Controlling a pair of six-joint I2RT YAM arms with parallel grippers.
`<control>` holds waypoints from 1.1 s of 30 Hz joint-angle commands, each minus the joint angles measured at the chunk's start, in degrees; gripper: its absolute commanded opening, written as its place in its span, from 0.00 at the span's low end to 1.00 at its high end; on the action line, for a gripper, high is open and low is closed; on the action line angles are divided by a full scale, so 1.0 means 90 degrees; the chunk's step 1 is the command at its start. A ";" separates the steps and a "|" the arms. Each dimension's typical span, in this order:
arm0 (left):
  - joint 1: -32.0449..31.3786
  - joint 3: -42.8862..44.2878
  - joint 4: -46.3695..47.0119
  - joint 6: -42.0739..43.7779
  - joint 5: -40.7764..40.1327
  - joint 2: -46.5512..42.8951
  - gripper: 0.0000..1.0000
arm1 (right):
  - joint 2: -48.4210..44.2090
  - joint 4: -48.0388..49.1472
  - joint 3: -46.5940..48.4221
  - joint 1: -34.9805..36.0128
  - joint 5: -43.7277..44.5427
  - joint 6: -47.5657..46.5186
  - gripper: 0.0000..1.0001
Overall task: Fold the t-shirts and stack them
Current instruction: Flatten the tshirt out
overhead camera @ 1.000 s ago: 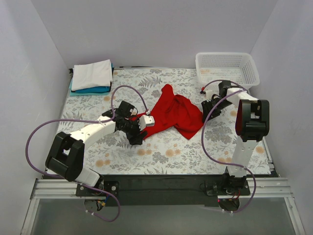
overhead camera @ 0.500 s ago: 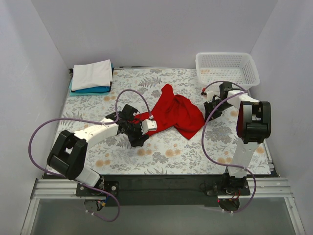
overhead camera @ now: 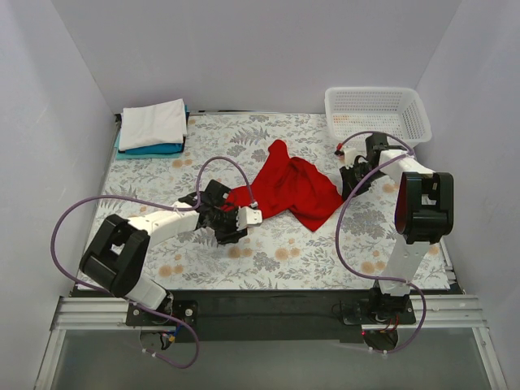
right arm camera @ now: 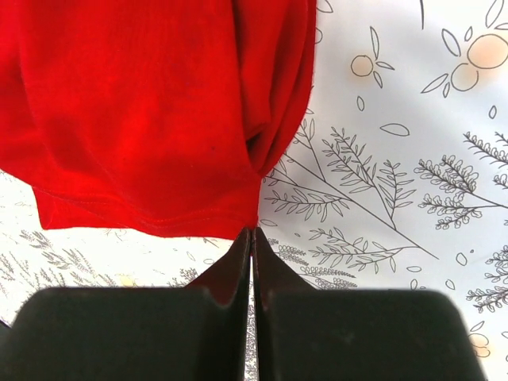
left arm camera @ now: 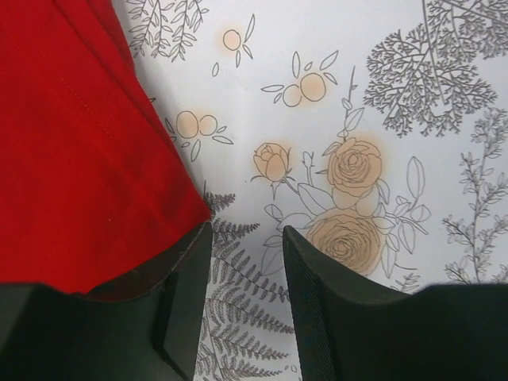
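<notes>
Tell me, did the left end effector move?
Yes. The left end effector moved down and slightly nearer, away from the folded white t-shirt.

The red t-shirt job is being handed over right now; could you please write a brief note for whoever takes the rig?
Left hand: open, low over the tablecloth at the near-left edge of the red t-shirt, nothing held.
Right hand: shut, tips at the shirt's right hem; whether it pinches cloth cannot be told.
Done: white t-shirt lies folded on the teal-blue t-shirt, far left corner.
Left: the red t-shirt lies crumpled mid-table; flatten, fold, stack it.
</notes>
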 commanded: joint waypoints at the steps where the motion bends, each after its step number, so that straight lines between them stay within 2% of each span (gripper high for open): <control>1: -0.0028 -0.0041 0.0518 0.0407 -0.0073 0.0047 0.40 | -0.0235 -0.0051 0.0094 0.0004 -0.0096 0.0074 0.01; 14: -0.0028 -0.0294 0.0577 0.0905 0.0942 -0.0470 0.35 | -0.0440 -0.0208 0.0016 0.0004 -0.0038 0.0064 0.01; 21: 0.0187 -0.0431 0.0987 0.1364 0.0943 -0.0169 0.35 | -0.0508 -0.0256 0.0035 0.0004 -0.0106 0.0084 0.01; 25: 0.0654 -0.0461 0.1251 0.1442 0.0971 0.0154 0.35 | -0.0538 -0.0305 0.0065 0.0014 -0.0145 0.0064 0.01; 33: 0.0851 -0.0470 0.1153 0.1863 0.1255 0.0330 0.36 | -0.0470 -0.0335 0.0114 0.0004 -0.0165 0.0045 0.01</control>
